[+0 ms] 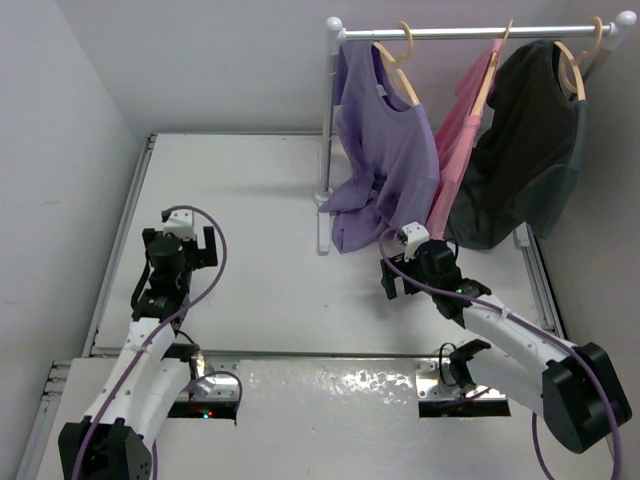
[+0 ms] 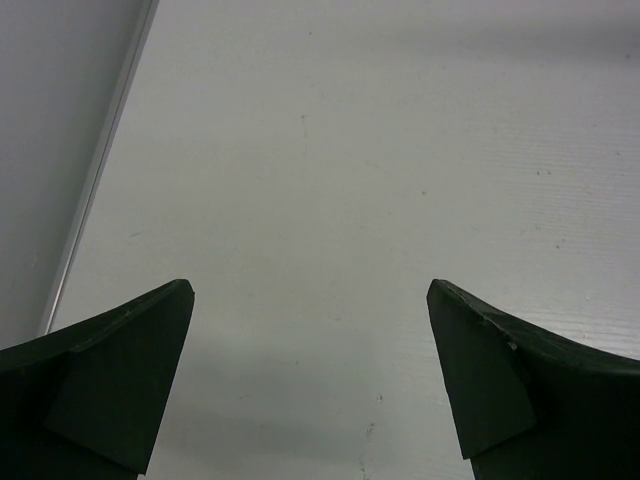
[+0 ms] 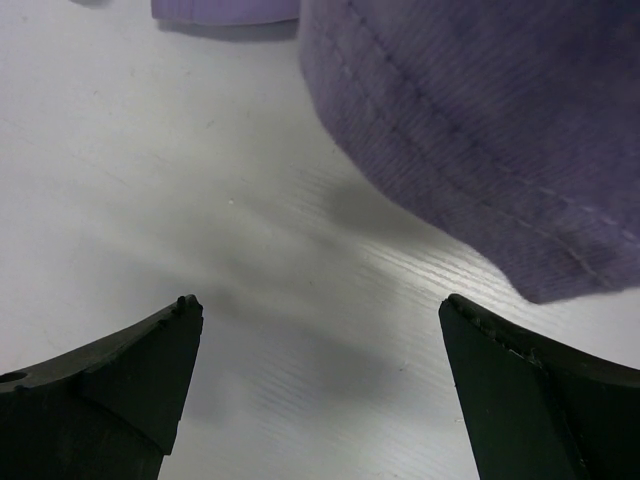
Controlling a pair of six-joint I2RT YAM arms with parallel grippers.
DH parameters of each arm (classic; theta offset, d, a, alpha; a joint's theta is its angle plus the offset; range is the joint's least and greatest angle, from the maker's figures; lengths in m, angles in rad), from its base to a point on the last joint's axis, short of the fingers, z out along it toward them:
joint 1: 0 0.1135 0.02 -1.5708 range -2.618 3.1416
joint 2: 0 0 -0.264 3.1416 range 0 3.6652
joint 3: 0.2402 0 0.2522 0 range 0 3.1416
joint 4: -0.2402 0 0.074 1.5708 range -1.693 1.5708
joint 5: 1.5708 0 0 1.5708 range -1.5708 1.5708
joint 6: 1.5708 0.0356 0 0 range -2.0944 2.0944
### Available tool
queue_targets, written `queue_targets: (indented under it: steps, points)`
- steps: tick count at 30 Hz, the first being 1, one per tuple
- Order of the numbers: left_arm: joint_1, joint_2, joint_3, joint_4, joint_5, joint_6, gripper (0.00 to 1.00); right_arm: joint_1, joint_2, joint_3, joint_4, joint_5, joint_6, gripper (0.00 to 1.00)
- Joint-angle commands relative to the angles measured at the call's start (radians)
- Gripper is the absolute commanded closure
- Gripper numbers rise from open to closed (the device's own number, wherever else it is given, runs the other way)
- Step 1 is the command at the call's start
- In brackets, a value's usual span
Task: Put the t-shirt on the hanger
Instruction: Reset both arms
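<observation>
The lavender t-shirt (image 1: pixel 385 160) hangs on a pale wooden hanger (image 1: pixel 400 62) at the left end of the rail, and its hem rests on the table. In the right wrist view its hem (image 3: pixel 470 140) lies just beyond the fingers. My right gripper (image 1: pixel 403 282) (image 3: pixel 318 380) is open just below the shirt's hem, with nothing between its fingers. Far to the left, over bare table, my left gripper (image 1: pixel 186 250) (image 2: pixel 310 375) is open and holds nothing.
A white clothes rail (image 1: pixel 470 32) on a post (image 1: pixel 328 130) stands at the back right. It also carries a pink shirt (image 1: pixel 462 140) and a black shirt (image 1: pixel 525 150) on like hangers. A wall runs along the table's left edge (image 1: pixel 125 230).
</observation>
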Motion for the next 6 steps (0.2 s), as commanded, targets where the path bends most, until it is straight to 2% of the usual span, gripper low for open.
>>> queue_targets:
  steps: [1,6]
  points:
    - [0.009,-0.003,0.022,0.040,0.017,-0.007,0.00,0.002,-0.021,0.002,0.037,0.036,-0.002,0.01]
    - [0.011,-0.006,0.031,0.030,0.024,0.009,0.00,0.002,-0.042,0.002,0.034,0.061,-0.013,0.01]
